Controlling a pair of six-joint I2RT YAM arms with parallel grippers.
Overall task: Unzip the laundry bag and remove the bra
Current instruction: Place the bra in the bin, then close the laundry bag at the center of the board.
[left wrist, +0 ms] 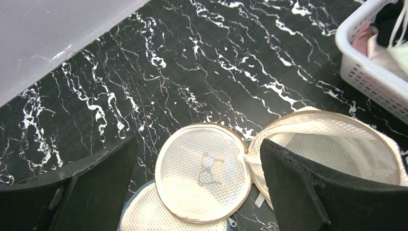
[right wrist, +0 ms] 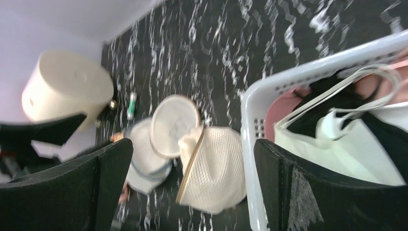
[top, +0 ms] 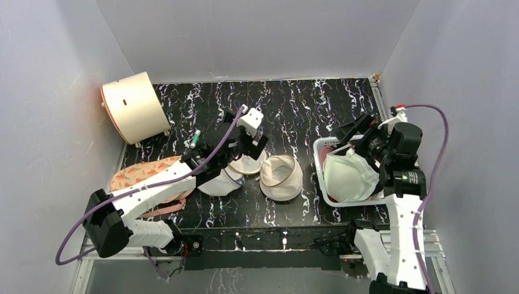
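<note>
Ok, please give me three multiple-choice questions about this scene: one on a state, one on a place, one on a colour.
1. How is the laundry bag?
A zipped shut
B open, with its lid flipped aside
C folded flat

2. Where is the white bra?
A in the basket
B inside the laundry bag
C on a chair

3. What colour is the basket?
A black
B white
C orange

Answers:
1 B, the lid lies beside the gaping bag.
2 A, the bra fills the basket at the right.
3 B, the basket's wall is white.
</note>
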